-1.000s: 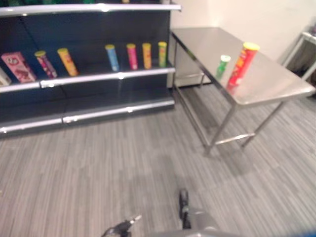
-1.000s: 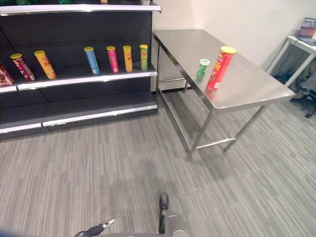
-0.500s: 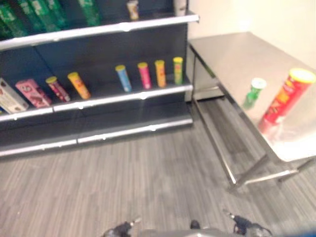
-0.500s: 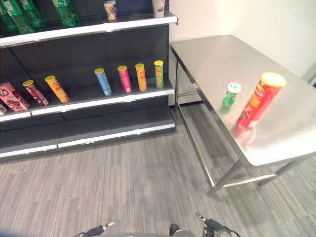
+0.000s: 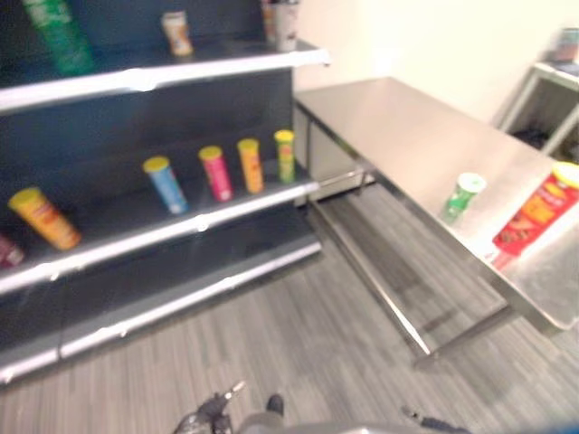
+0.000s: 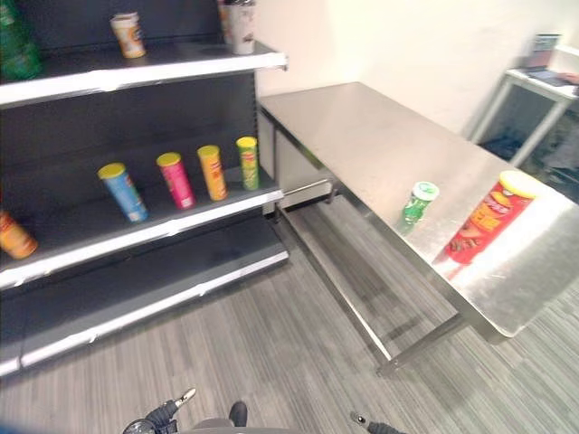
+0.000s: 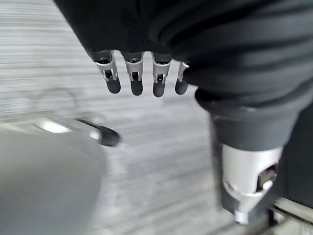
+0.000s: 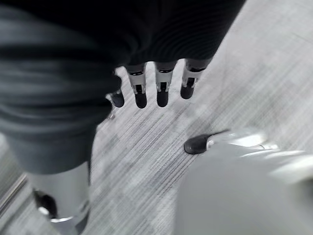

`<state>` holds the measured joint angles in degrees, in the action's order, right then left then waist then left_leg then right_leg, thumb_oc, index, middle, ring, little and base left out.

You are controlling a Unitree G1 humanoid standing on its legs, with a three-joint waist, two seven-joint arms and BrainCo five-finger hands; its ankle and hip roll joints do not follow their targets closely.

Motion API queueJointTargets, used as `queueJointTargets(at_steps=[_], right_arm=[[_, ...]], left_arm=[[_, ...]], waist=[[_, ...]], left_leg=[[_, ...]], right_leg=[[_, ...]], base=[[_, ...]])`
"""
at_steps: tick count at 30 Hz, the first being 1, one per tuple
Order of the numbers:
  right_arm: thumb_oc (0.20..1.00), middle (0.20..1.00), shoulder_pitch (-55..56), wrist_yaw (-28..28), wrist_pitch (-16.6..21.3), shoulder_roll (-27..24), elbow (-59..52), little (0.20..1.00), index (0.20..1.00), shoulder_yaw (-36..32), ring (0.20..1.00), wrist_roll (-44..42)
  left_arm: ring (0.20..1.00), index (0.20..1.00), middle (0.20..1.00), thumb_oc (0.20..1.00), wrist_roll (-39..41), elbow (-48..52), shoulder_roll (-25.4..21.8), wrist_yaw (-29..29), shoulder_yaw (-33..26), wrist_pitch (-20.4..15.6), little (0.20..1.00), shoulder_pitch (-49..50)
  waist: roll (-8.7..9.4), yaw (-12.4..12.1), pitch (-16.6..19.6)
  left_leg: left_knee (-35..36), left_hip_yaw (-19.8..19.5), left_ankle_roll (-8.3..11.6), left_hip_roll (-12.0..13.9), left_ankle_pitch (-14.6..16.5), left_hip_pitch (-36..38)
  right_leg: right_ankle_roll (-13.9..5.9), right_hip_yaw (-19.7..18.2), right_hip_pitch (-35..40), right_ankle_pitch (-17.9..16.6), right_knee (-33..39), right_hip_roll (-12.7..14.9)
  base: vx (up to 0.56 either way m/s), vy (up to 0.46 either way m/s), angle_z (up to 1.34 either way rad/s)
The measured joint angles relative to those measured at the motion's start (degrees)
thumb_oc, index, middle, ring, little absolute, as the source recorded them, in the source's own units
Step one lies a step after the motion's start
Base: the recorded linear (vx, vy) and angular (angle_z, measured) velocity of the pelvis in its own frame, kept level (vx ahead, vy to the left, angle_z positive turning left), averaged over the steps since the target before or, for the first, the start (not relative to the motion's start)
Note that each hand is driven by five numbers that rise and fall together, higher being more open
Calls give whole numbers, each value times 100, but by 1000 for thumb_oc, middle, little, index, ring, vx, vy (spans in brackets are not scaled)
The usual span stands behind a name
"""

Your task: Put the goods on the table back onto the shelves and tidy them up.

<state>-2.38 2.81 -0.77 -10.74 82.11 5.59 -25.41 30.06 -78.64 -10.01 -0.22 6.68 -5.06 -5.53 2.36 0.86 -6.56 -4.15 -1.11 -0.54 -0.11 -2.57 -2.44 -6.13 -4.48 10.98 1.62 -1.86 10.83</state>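
On the steel table [image 6: 362,136] at the right stand a tall red can with a yellow lid [image 6: 488,217] and a short green can [image 6: 418,202], apart from each other. The dark shelf unit [image 6: 136,231] is at the left; its middle shelf holds a blue can [image 6: 122,191], a pink can [image 6: 175,179], an orange can [image 6: 213,172] and a green-yellow can [image 6: 247,162]. My left hand [image 7: 136,76] hangs low over the floor, fingers straight, holding nothing. My right hand [image 8: 162,88] hangs the same way, open and empty, far from the table.
The top shelf carries cups [image 6: 128,34] and a green bottle [image 6: 16,45]. Another orange can [image 6: 11,235] leans at the far left. The lowest shelf [image 6: 145,285] is bare. A second table [image 6: 543,81] stands at the far right. Grey carpet lies between shelf and table.
The camera has swung and tilted, so shelf and table sit differently in the picture. The cans have not moved on table or shelf. Both hands stay low.
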Motion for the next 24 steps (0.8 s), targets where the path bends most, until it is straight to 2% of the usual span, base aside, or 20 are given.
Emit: queueJointTargets(at_steps=[2,5,6,7,8,9,10,11,12,14,15,16,17,18,19,20,21,22,23,24], right_arm=[[1000,1000,93,-76,-1,114,-163,1000,1000,7,1000,-49],[1000,1000,121,-126,-11,108,-162,1000,1000,28,1000,-55],[1000,1000,56,-118,-2,116,-231,1000,1000,-16,1000,-45],[1000,1000,35,-110,4,105,-251,1000,1000,-81,1000,-53],[1000,1000,21,-120,105,84,-442,1000,1000,-56,1000,-49],[1000,1000,-83,-132,155,39,-485,1000,1000,-230,1000,-55],[1000,1000,-182,-121,153,-21,-476,1000,1000,-197,1000,-49],[1000,1000,-186,-121,167,-44,-486,1000,1000,-188,1000,-49],[1000,1000,-191,-107,99,-141,-359,1000,1000,-197,1000,-39],[1000,1000,-97,-109,106,-128,-374,1000,1000,-198,1000,-40],[1000,1000,-66,-109,107,-73,-371,1000,1000,-170,1000,-39],[1000,1000,-56,-114,113,-12,-371,1000,1000,-167,1000,-39],[1000,1000,-80,-114,120,-55,-310,1000,1000,-161,1000,-3],[1000,1000,-141,-117,124,-82,-260,1000,1000,-139,1000,13],[1000,1000,-183,-147,111,4,-338,1000,1000,-230,1000,136],[1000,1000,25,-273,200,-16,-195,1000,1000,214,1000,208],[1000,1000,244,-256,124,-94,-201,1000,1000,229,1000,256],[1000,1000,396,-233,-1,-177,-135,1000,1000,227,1000,307],[1000,1000,597,-214,-18,-353,-61,1000,1000,232,1000,415],[1000,1000,698,-208,-16,-469,-72,1000,1000,244,1000,427]], left_arm=[[1000,1000,1000,1000,-63,2,-12,3,156,7,1000,13],[1000,1000,1000,1000,-230,10,-23,-12,244,1,1000,-16],[1000,1000,1000,1000,-373,49,-86,-8,509,-17,1000,73],[1000,1000,1000,1000,-460,116,-124,-52,632,-14,1000,122],[1000,1000,1000,1000,-653,71,-94,-46,621,64,1000,83],[1000,1000,1000,1000,-762,95,-128,-54,808,76,1000,115],[1000,1000,1000,1000,-937,97,-83,-104,838,67,1000,194],[1000,1000,1000,1000,-973,97,-73,-123,777,66,1000,211],[1000,1000,1000,1000,-1106,155,-18,-139,661,25,1000,250],[1000,1000,1000,1000,-1115,142,-34,-175,617,35,1000,248],[1000,1000,1000,1000,-1122,137,-74,-183,600,39,1000,257],[1000,1000,1000,1000,-1124,126,-135,-182,568,58,1000,255],[1000,1000,1000,1000,-1123,130,-90,-224,330,55,1000,312],[1000,1000,1000,1000,-1124,98,-92,-226,295,89,1000,378],[1000,1000,1000,1000,-1159,381,-16,-196,-83,225,1000,650],[1000,1000,1000,1000,-1154,-73,18,-256,-182,223,1000,1095],[1000,1000,1000,1000,-1261,-118,-137,-277,61,209,1000,903],[1000,1000,1000,1000,-1333,-5,-232,-292,266,180,1000,757],[1000,1000,1000,1000,-1371,43,-230,-347,327,108,1000,673],[1000,1000,1000,1000,-1344,20,-166,-354,172,102,1000,666]], waist=[[-22,90,11],[-16,177,36],[11,87,11],[48,82,64],[3,133,30],[-205,133,-29],[-353,87,12],[-410,124,40],[-412,-67,138],[-400,-20,156],[-304,-21,183],[-212,-1,193],[-235,-86,167],[-298,-210,201],[-195,-19,162],[-217,-94,491],[-93,27,577],[-57,49,566],[-104,51,615],[-183,67,616]], left_leg=[[20,477,-112,12,98,68],[107,673,-126,-23,109,138],[164,934,-154,3,71,169],[255,1242,-163,17,71,227],[177,1418,-164,37,142,256],[350,1862,-252,255,130,352],[509,2376,-350,428,122,416],[529,2562,-400,457,165,429],[634,2979,-317,459,202,488],[482,2879,-257,484,232,385],[383,2690,-171,449,171,255],[336,2650,-93,440,120,172],[384,2334,63,475,53,144],[477,2365,70,532,44,200],[310,2548,483,642,18,298],[313,3875,489,1244,185,742],[293,3696,544,1253,149,658],[325,3440,615,1333,90,578],[313,3249,576,1457,-137,537],[165,3189,675,1606,-195,503]], right_leg=[[-61,-213,-268,-161,-168,90],[-144,-370,-431,-84,-172,76],[-246,-407,-689,-130,-409,99],[-322,-443,-988,-129,-642,55],[-369,-357,-1121,-275,-608,36],[-46,563,-1312,-528,-640,41],[737,1904,-1344,-315,-666,4],[678,2376,-1335,-165,-909,109],[541,3356,-1318,146,-1489,534],[163,3258,-922,235,-1292,666],[-8,3168,-590,-1,-885,698],[-243,3089,-424,-52,-563,650],[-294,3663,-666,-45,-634,560],[-184,3928,-770,-40,-679,542],[-98,4047,-897,-49,-629,470],[100,3625,-899,44,-558,192],[-48,3621,-777,174,-653,290],[-107,3648,-808,261,-615,144],[46,3652,-826,298,-606,-81],[117,3640,-805,405,-627,-188]], base=[[147,244,-105],[46,218,-63],[-25,252,-87],[-44,321,-144],[-65,303,-170],[-13,168,-215],[8,98,-186],[27,32,-218],[0,0,-144],[0,0,-85],[-46,17,-24],[-114,-196,-63],[-96,-231,-94],[-31,-291,-136],[65,-157,-332],[58,-154,-271],[39,-114,-227],[71,-216,4],[58,-191,-8],[71,-244,-7]])
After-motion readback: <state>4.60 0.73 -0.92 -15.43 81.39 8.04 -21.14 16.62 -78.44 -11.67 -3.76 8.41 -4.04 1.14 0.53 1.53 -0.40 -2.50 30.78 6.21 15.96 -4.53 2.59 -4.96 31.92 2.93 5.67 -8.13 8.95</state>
